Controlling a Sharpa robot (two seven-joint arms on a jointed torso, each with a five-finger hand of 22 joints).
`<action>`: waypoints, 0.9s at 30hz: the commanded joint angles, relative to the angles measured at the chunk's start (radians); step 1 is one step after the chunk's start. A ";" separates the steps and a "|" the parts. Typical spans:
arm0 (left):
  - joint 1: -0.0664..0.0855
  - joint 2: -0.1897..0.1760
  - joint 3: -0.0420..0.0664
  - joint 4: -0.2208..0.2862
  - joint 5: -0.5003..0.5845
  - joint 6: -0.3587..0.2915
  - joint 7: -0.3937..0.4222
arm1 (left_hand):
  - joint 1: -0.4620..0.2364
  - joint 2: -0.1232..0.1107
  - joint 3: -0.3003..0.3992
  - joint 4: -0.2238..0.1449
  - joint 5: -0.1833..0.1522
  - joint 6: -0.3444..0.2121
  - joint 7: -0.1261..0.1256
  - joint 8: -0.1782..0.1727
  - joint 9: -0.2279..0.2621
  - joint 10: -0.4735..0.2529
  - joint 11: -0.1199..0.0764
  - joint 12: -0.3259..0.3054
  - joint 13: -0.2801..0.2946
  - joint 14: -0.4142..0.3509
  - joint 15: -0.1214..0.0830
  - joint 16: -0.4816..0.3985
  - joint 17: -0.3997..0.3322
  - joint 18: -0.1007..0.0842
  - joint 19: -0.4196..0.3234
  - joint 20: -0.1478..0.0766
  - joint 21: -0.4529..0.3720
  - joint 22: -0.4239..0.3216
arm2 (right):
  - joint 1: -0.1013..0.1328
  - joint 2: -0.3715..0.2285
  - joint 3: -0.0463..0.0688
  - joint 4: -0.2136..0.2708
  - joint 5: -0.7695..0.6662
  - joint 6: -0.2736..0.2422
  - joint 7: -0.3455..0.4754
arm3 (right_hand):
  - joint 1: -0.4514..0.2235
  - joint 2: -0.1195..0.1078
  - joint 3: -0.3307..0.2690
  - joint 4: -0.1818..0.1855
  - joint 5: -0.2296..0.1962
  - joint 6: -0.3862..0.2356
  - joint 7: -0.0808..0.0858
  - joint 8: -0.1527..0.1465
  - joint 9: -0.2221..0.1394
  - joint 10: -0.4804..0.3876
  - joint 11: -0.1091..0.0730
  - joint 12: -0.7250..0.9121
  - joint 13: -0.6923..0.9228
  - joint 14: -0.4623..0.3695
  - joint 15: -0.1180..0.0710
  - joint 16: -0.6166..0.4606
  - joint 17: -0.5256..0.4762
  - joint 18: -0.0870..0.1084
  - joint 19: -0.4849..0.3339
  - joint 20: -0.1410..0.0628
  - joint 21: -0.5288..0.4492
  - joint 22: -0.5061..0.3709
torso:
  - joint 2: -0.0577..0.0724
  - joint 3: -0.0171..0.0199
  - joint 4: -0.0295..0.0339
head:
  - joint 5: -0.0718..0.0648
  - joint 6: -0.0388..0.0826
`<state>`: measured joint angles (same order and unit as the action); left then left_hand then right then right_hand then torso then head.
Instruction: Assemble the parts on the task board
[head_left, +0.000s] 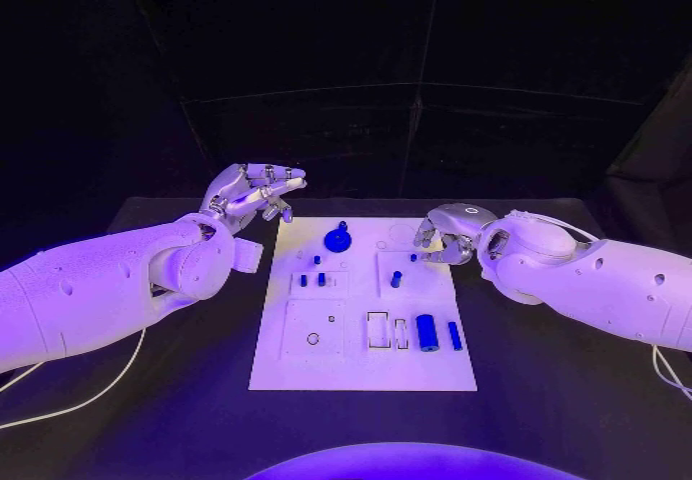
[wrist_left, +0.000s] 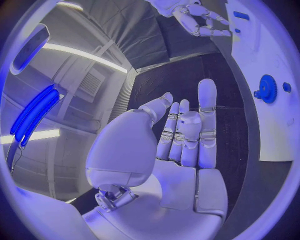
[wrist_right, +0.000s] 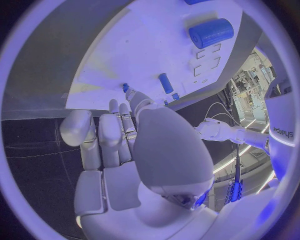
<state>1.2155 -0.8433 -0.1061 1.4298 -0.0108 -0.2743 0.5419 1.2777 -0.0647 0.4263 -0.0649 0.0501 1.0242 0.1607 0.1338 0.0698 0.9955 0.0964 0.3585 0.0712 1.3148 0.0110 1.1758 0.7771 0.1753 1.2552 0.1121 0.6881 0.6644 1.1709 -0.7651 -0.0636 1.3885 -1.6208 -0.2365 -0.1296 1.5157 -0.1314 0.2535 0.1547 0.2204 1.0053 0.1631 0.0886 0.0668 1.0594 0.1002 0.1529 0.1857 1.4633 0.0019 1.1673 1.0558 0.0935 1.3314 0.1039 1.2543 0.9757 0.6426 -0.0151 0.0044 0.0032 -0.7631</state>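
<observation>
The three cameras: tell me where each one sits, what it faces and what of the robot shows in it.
Head view: on the robot's head, looking down at the task board; both arms, left hand and right hand show.
Left wrist view: behind the left hand, facing past the board's edge; the right hand shows too.
Right wrist view: behind the right hand, facing the board.
Shared: the blue gear shows in head and left wrist views.

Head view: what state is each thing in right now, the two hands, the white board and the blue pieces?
Left hand: open, raised beside the board's far left corner, holding nothing.
Right hand: fingers curled, over the board's far right edge; hold unclear.
Task board: flat on the table.
Blue gear: lying on the board.
Blue cylinder: lying on the board.
</observation>
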 joint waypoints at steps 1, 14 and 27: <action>0.000 -0.005 0.000 0.016 0.167 0.025 0.087 | -0.005 0.003 -0.009 0.000 0.000 0.003 -0.002 0.006 -0.001 0.009 0.000 0.006 0.000 -0.013 0.001 -0.009 -0.011 0.008 -0.012 -0.001 -0.010 -0.004 | -0.002 0.011 0.001 -0.010 -0.051 -0.008 -0.007 | 0.002 -0.011 0.008 0.000 -0.004 -0.007 0.002 -0.007 -0.001 -0.009 0.001 -0.006 -0.007 0.015 0.008 -0.003 0.002 0.017 -0.002 0.009 -0.005 -0.001 | 0.000 0.0001 0.0016 | -0.003 -0.002; -0.002 -0.010 0.000 0.038 0.185 0.044 0.082 | 0.003 0.009 -0.014 -0.003 0.000 0.006 -0.001 0.008 -0.001 0.021 -0.002 0.017 0.001 -0.024 -0.001 -0.018 -0.031 0.008 -0.023 -0.002 -0.021 -0.011 | -0.014 0.047 0.001 -0.052 -0.041 0.023 0.007 | 0.005 -0.001 0.040 -0.012 -0.008 0.006 0.007 -0.011 0.003 0.004 0.003 -0.009 -0.034 0.020 0.009 0.008 0.013 0.015 0.005 0.012 0.003 0.010 | 0.001 0.0010 0.0001 | -0.002 -0.006; -0.002 -0.008 -0.001 0.036 0.185 0.048 0.073 | 0.005 0.009 -0.015 -0.004 0.000 0.007 -0.001 0.009 -0.001 0.021 -0.002 0.018 0.001 -0.027 -0.001 -0.022 -0.040 0.008 -0.024 -0.002 -0.022 -0.013 | -0.027 0.068 0.001 -0.067 -0.037 0.066 0.010 | 0.000 0.004 0.098 -0.033 -0.026 0.056 -0.001 0.000 0.008 0.064 -0.009 -0.001 -0.061 0.025 0.001 0.013 0.006 0.010 0.022 0.005 0.024 0.040 | 0.000 0.0015 0.0003 | -0.001 -0.012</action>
<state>1.2123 -0.8523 -0.1075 1.4653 0.1658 -0.2425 0.6014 1.2817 -0.0608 0.4179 -0.0675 0.0501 1.0241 0.1607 0.1395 0.0699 1.0114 0.0945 0.3708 0.0712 1.2952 0.0091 1.1569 0.7383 0.1772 1.2369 0.1091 0.6705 0.6530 1.1446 -0.6988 -0.0628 1.3224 -1.6536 -0.2006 -0.1256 1.5157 -0.1314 0.3464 0.1219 0.1992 1.0552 0.1623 0.0861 0.0735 1.1169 0.0929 0.1491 0.1262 1.4669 0.0054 1.1762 1.0612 0.0932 1.3479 0.1089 1.2742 1.0146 0.6430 -0.0134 0.0045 0.0024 -0.7745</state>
